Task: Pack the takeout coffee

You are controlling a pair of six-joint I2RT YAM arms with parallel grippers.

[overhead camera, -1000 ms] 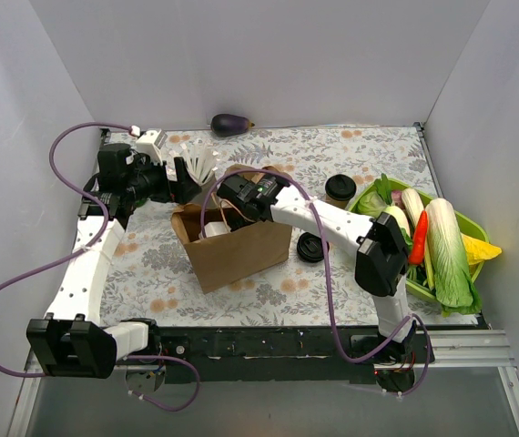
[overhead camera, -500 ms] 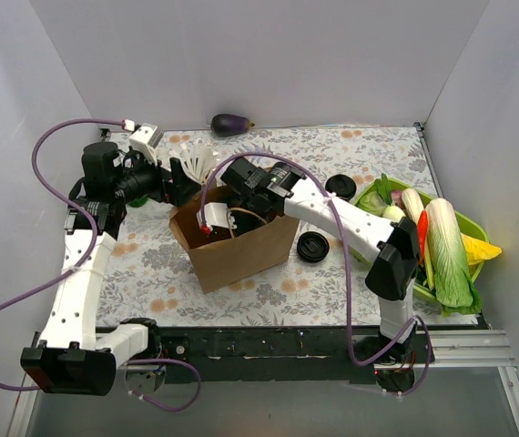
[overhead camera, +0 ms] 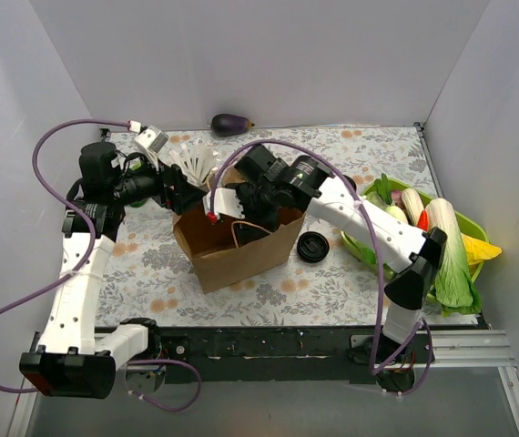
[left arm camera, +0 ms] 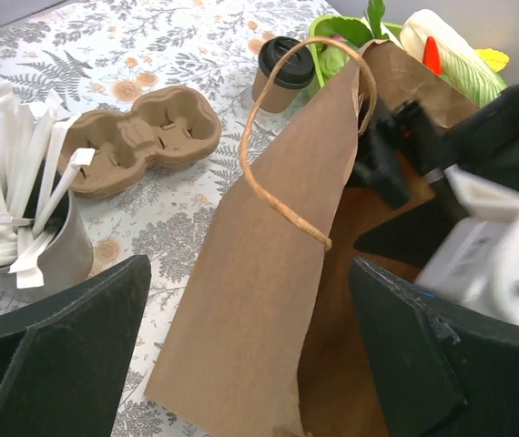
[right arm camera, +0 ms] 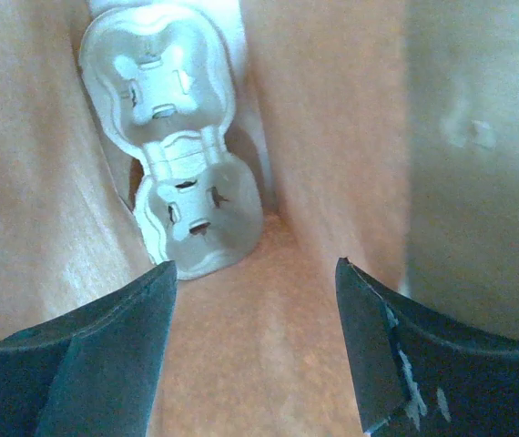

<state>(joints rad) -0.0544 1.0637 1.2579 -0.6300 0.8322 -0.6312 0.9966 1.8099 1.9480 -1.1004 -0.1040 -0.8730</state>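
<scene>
A brown paper bag (overhead camera: 241, 250) stands open mid-table. My right gripper (right arm camera: 255, 355) is open and empty, deep inside the bag above its floor; in the top view (overhead camera: 241, 217) it reaches in over the rim. A two-well cardboard carrier (right arm camera: 173, 137) lies at the bag's bottom. My left gripper (left arm camera: 241, 364) is open wide, its jaws on either side of the bag's left wall (left arm camera: 259, 273); it also shows in the top view (overhead camera: 176, 193). A small tan paper cup with a black lid (left arm camera: 282, 68) stands on the table behind the bag, apart from both grippers.
A brown two-well cardboard carrier (left arm camera: 141, 137) and a grey cup of white sticks (left arm camera: 23, 209) stand behind the bag. A loose black lid (overhead camera: 312, 246) lies right of the bag. A green basket (overhead camera: 467, 221) of vegetables is at the right. An eggplant (overhead camera: 230, 123) lies by the back wall.
My right gripper has risen and its arm has stretched out. My left gripper has shifted to the bag's left edge, and the bag's mouth has opened wider.
</scene>
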